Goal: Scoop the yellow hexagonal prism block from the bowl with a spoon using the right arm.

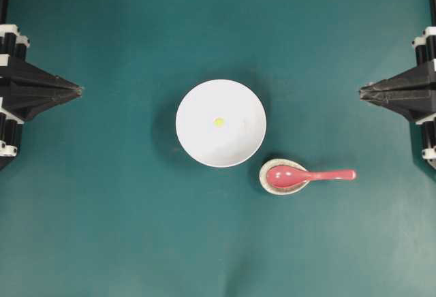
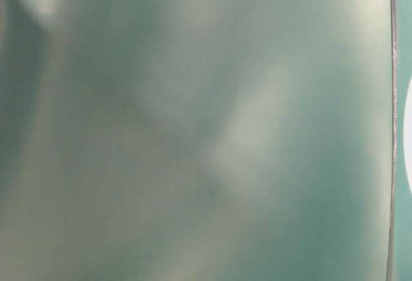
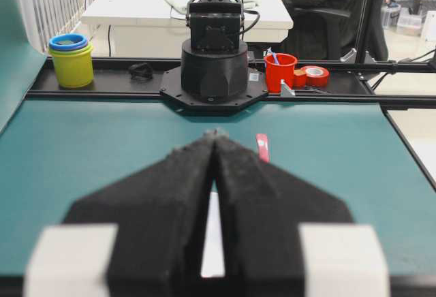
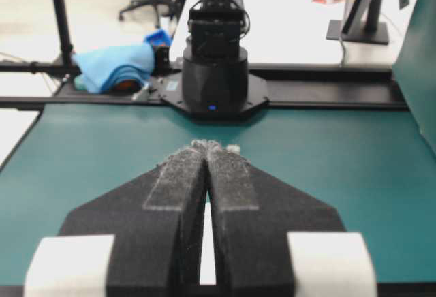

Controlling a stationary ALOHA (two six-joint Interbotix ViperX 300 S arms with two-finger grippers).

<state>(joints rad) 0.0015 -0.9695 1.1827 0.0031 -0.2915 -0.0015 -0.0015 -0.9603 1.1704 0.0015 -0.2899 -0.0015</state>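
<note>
Start position — right hand (image 1: 361, 93) pressed together, empty, far right edge; next, spread and grasp glossy pinkish-red spoon (image 1: 310, 175) handle, lower right.

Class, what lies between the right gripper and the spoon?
Only bare green mat between right gripper and spoon, as the overhead view shows.

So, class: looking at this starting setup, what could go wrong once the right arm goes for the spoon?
1. The spoon rests with its scoop in a small speckled dish; lifting by the handle could drag or tip that dish.
2. The yellow block is tiny and sits alone in the white bowl; it may slide away rather than load.
3. The right hand is shut and must open first.
</note>
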